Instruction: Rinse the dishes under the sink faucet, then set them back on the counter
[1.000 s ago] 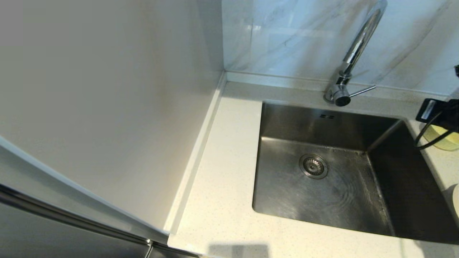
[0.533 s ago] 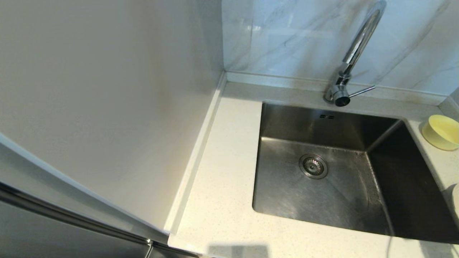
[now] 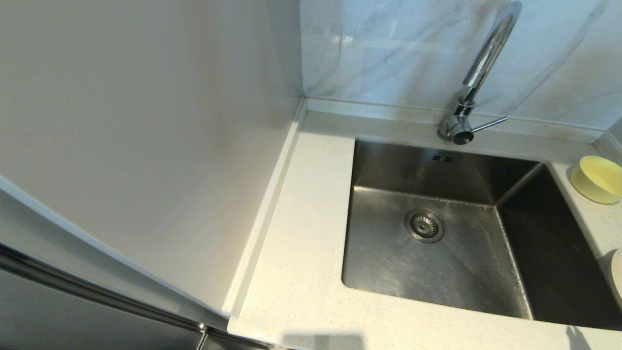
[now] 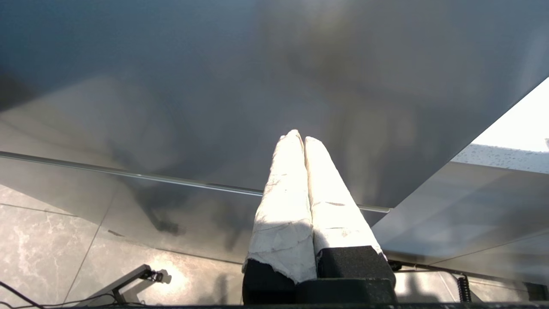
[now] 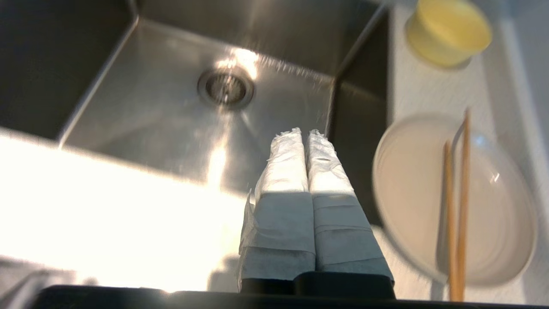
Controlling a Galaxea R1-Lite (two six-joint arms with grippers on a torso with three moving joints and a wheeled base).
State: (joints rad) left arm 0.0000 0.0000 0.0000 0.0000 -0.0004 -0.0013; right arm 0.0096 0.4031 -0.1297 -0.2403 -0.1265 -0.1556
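The pale-yellow bowl (image 3: 597,179) (image 5: 448,32) stands on the counter (image 3: 301,272) right of the steel sink (image 3: 437,272). Nearer me on that side lies the cream plate (image 5: 411,189), only its rim (image 3: 616,277) showing in the head view, with two light-wood chopsticks (image 5: 455,214) lying across it. The chrome faucet (image 3: 478,73) rises behind the sink, its lever pointing right. My right gripper (image 5: 303,132) is shut and empty, hovering over the sink's front right part, left of the plate. My left gripper (image 4: 299,136) is shut and empty, parked low before a grey cabinet front.
A round drain strainer (image 3: 424,225) sits in the wet sink floor. A plain wall panel (image 3: 146,146) closes off the left side, and a marble wall (image 3: 398,48) stands behind. A strip of counter runs left of and in front of the sink.
The right arm, seen over the bowl at the head view's right edge a second ago, has drawn back out of that view. The bowl now stands uncovered on the counter.
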